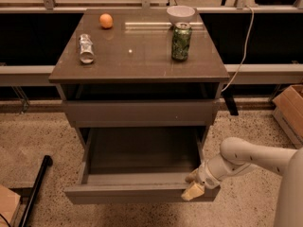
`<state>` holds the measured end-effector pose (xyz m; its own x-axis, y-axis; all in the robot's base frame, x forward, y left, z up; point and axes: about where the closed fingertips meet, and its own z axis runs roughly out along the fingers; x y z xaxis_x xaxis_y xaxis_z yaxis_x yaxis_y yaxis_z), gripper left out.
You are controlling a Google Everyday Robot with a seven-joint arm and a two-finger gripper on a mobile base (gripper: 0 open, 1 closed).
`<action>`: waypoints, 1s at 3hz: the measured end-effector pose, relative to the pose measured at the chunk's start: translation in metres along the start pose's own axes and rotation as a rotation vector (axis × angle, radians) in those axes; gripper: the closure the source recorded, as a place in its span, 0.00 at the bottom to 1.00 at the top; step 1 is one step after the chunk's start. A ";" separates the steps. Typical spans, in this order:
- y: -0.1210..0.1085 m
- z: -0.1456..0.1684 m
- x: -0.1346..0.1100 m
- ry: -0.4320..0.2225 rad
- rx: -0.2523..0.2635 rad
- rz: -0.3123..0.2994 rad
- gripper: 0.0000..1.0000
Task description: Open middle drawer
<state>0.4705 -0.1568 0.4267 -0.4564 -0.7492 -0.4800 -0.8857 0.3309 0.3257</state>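
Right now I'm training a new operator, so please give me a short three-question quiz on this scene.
1. True or false: the pulled-out drawer has nothing in it.
2. The pincer is at the drawer's: A) left front corner, B) right front corner, C) back wall.
3. Which fruit sits on the cabinet top?

Key: 1 true. 2 B. 3 the orange.

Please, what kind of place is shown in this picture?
Probably a lab or office test area, not a home. The speckled stone floor, the brown cardboard box on it, and the plain grey drawer cabinet suggest this. The robot's gripper is at the front right corner of the open grey drawer.
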 end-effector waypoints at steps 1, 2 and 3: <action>0.012 -0.012 -0.013 0.031 0.006 -0.064 0.76; 0.020 -0.020 -0.020 0.047 0.014 -0.104 0.99; 0.019 -0.016 -0.019 0.046 -0.010 -0.110 1.00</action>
<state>0.4637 -0.1456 0.4546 -0.3517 -0.8065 -0.4753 -0.9292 0.2395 0.2813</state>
